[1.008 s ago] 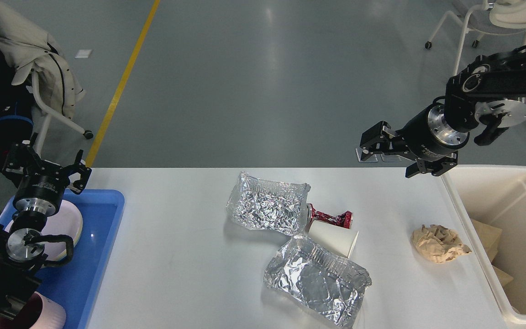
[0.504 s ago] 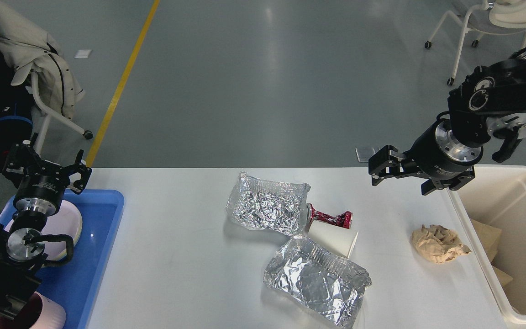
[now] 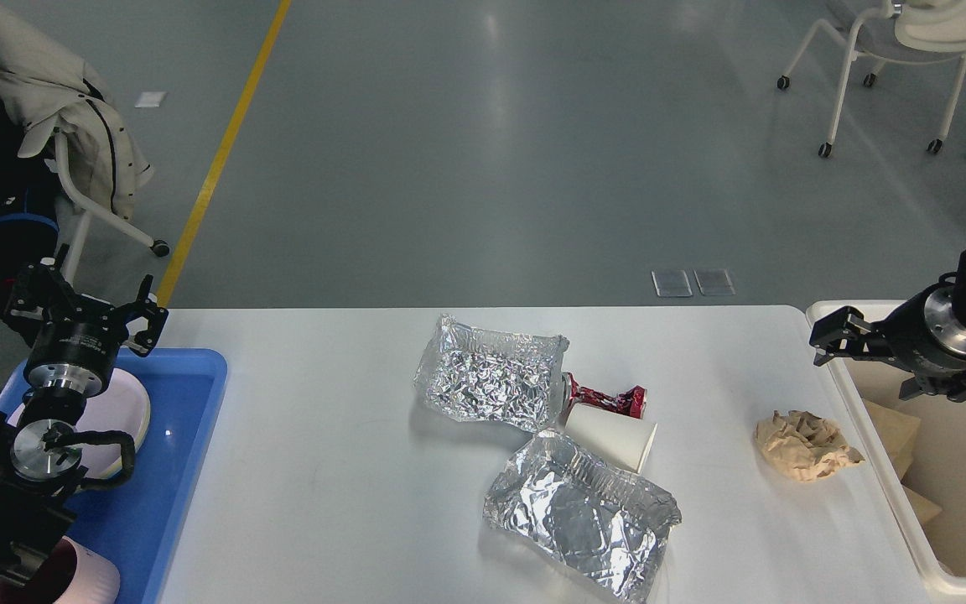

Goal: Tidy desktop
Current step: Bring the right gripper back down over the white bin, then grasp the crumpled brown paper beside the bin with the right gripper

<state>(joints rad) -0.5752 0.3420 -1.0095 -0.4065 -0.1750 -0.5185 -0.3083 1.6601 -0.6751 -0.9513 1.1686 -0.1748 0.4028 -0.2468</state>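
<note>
While the white, round-cornered counter (image 3: pixel 349 470) that makes up the desktop fills the lower half of the head view, most of the clutter sits around its centre. A crumpled silver foil tray (image 3: pixel 491 382) lies just past the middle toward twelve o'clock, and a second flattened foil tray (image 3: pixel 584 516) lies toward five o'clock of it. Between them a white paper cup (image 3: pixel 613 436) rests on its side, touching a crushed red wrapper (image 3: pixel 609 400) beside its base; the four form one tight cluster, likely dropped together as rubbish. Well apart, toward three o'clock, a wad of tan crumpled paper (image 3: pixel 806 445) sits near the counter's right edge, just beside a cream-white rectangular bin (image 3: pixel 869 436) that already holds brownish scraps, so the bin looks like the place for waste.

The right pincer (image 3: pixel 837 335) hangs above the bin's far-left corner with its fingers spread and nothing between them, pointing toward nine o'clock. I judge it well placed to come down on the tan wad, the closest loose item.

At nine o'clock a blue plastic tray (image 3: pixel 189 419) holds a pale round plate (image 3: pixel 127 411) and, at its near end, a pink cup (image 3: pixel 85 579); reusable dishes seem to be gathered there. The left pincer (image 3: pixel 85 306) hovers above the plate, fingers spread, gripping nothing.
</note>
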